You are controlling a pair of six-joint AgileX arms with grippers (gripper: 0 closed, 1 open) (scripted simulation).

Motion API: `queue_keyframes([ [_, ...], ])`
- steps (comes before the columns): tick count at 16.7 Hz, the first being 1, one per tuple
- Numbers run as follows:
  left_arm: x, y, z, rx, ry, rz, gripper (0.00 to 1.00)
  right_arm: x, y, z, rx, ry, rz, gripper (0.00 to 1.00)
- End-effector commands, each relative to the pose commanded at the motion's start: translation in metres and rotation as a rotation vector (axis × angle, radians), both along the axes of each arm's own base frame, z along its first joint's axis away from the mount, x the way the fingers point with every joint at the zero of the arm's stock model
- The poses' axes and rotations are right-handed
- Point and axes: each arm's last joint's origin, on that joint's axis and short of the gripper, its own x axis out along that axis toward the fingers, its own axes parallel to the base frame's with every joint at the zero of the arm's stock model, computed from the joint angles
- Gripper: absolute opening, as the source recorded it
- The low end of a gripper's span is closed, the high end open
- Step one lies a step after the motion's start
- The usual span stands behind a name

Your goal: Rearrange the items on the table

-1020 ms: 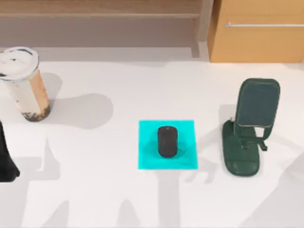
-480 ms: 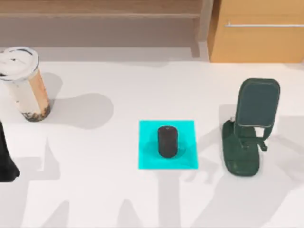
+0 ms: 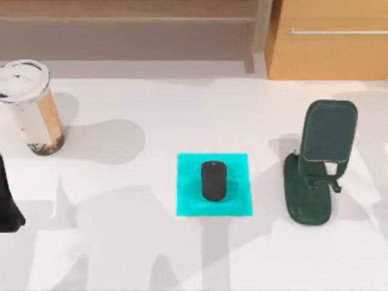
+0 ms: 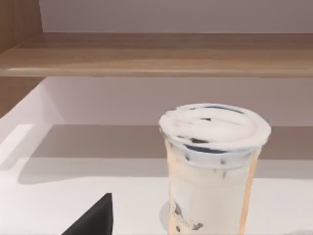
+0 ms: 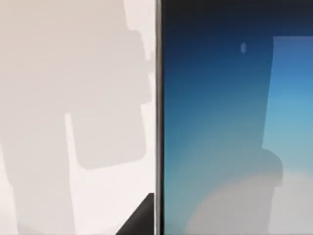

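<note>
Overhead, the dark cylinder (image 3: 213,180) sits mid-table (image 3: 151,242) on a cyan mat (image 3: 188,203), the cup (image 3: 30,109) at ten o'clock, a green stand (image 3: 315,163) at three. The left wrist view faces the cup (image 4: 212,166). The right wrist view shows the phone (image 5: 234,122) screen close up. Neither gripper's opening can be told.

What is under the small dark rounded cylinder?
The small dark rounded cylinder stands on a flat cyan square mat on the white table; the part beneath it is covered.
</note>
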Motion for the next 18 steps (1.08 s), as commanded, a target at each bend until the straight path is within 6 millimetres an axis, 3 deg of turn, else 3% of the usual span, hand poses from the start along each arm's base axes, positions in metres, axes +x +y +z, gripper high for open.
queue_keyframes([
  [4,0.0,0.0,0.0,0.0,0.0,0.0,1.0,-0.049,0.07,0.007,0.055,-0.275,0.029,0.0],
  [8,0.0,0.0,0.0,0.0,0.0,0.0,1.0,-0.098,0.112,-0.013,0.187,-0.469,0.066,0.0],
  [13,0.0,0.0,0.0,0.0,0.0,0.0,1.0,-0.138,0.136,-0.045,0.318,-0.576,0.099,0.0],
  [18,0.0,0.0,0.0,0.0,0.0,0.0,1.0,-0.142,0.138,-0.049,0.331,-0.583,0.104,0.0],
])
